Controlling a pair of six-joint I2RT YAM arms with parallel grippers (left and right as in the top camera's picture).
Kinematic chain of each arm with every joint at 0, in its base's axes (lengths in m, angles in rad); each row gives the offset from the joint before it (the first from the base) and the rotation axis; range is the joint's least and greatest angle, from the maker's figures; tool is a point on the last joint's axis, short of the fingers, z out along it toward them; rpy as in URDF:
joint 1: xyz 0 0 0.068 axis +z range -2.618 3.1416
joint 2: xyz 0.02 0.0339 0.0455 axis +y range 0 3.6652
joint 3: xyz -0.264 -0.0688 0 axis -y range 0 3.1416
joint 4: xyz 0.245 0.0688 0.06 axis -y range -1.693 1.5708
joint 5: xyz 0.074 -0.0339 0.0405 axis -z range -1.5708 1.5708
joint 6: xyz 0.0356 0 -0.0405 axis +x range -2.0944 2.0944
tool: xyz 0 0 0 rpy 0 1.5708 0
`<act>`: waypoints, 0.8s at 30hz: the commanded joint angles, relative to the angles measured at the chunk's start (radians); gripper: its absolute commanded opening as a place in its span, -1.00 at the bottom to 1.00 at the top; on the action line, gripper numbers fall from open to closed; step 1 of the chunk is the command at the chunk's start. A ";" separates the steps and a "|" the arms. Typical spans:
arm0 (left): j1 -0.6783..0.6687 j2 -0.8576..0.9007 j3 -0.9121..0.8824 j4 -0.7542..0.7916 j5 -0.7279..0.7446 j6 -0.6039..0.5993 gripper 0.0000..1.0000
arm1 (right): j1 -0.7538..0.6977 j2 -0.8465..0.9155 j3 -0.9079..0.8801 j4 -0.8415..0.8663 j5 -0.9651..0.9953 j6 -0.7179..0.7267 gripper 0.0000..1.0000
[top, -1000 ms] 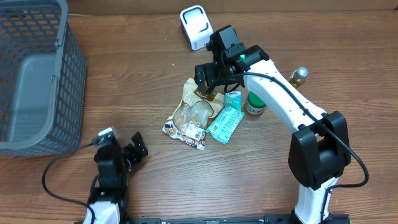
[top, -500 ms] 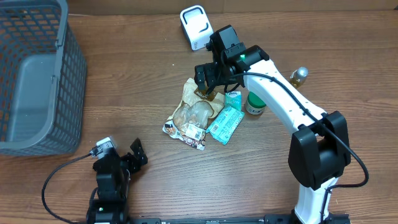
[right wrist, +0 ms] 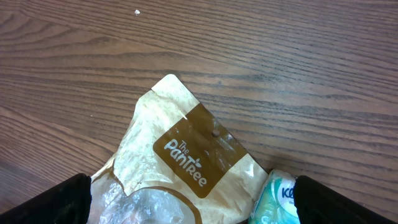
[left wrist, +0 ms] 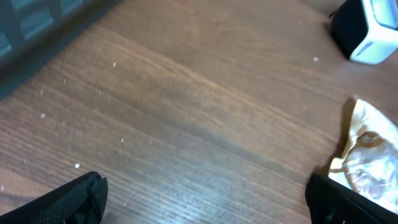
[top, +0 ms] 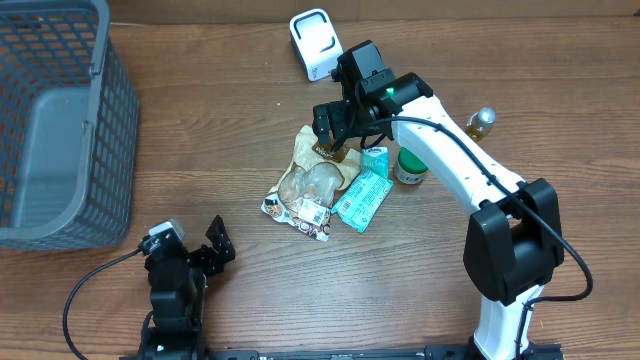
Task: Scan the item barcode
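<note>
Both jaws open, R arm (top: 440, 150) over bag (top: 312, 180)

I note the right arm (top: 445, 150) has white link shells, black joint housings and a green indicator light (top: 389, 93) near the wrist. The left arm (top: 175, 290) is black with a small white cap (top: 160, 232), and a black cable (top: 68, 305) loops from it.

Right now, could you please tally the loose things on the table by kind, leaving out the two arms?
Basket: 1
Scanner: 1
Snack bag: 1
Teal packets: 2
Green-lidded jar: 1
Bottle: 1
Total: 7
</note>
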 commanded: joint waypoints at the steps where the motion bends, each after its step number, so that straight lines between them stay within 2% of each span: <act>1: 0.005 -0.059 -0.004 -0.002 0.012 0.056 0.99 | 0.002 -0.016 -0.001 0.005 0.009 0.000 1.00; 11: 0.005 -0.247 -0.003 -0.007 0.040 0.154 0.99 | 0.002 -0.016 -0.001 0.005 0.009 0.000 1.00; 24: 0.005 -0.349 -0.003 -0.008 0.050 0.184 0.99 | 0.002 -0.016 -0.001 0.005 0.009 0.000 1.00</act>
